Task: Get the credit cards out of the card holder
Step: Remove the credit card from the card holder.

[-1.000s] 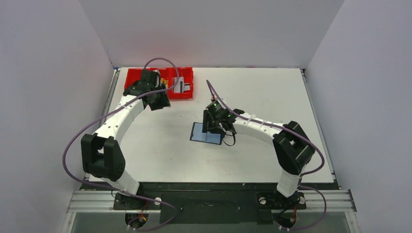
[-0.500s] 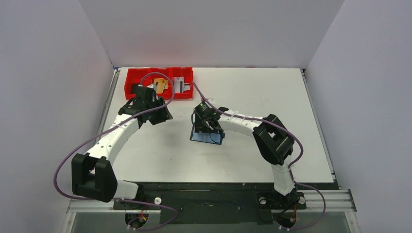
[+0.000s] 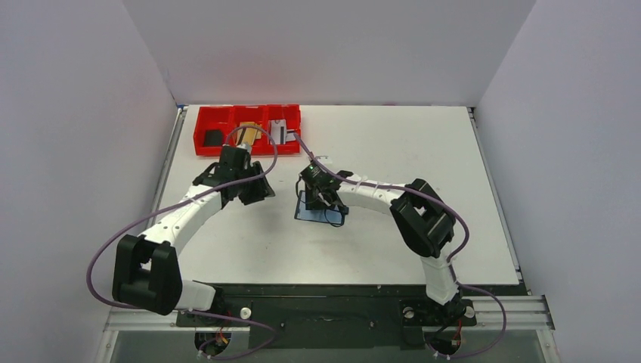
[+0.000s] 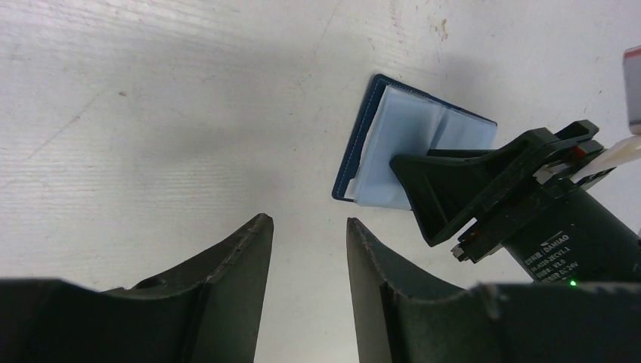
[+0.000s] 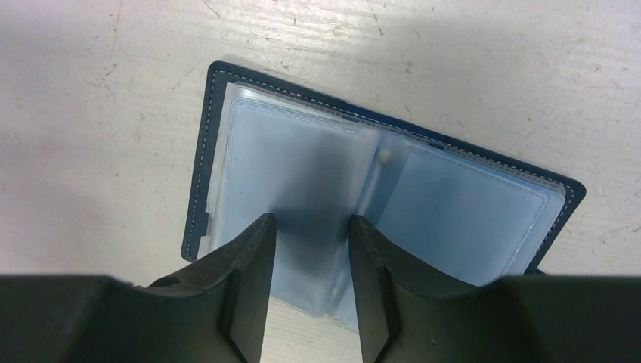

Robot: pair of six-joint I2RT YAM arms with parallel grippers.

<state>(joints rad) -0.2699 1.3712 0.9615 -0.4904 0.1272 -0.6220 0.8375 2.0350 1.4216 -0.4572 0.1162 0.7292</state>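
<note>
The card holder (image 3: 308, 212) lies open on the white table, its blue-grey pockets (image 5: 453, 204) facing up. My right gripper (image 5: 308, 221) hangs low over its left-hand pockets with the jaws apart, and I see no card between them. My left gripper (image 4: 308, 223) is open and empty over bare table just left of the card holder (image 4: 401, 144). The credit cards lie in the red tray (image 3: 227, 113): a black one (image 3: 214, 138) on the left, a tan-gold one (image 3: 246, 134) in the middle and a silvery one (image 3: 281, 134) on the right.
The red tray stands at the table's far left corner, close to the left wall. The right arm's wrist (image 4: 529, 204) shows in the left wrist view, close to my left fingers. Purple cables loop over both arms.
The left arm has drawn back from the red tray toward the card holder. The right gripper has shifted left over the holder and its jaws have narrowed.
</note>
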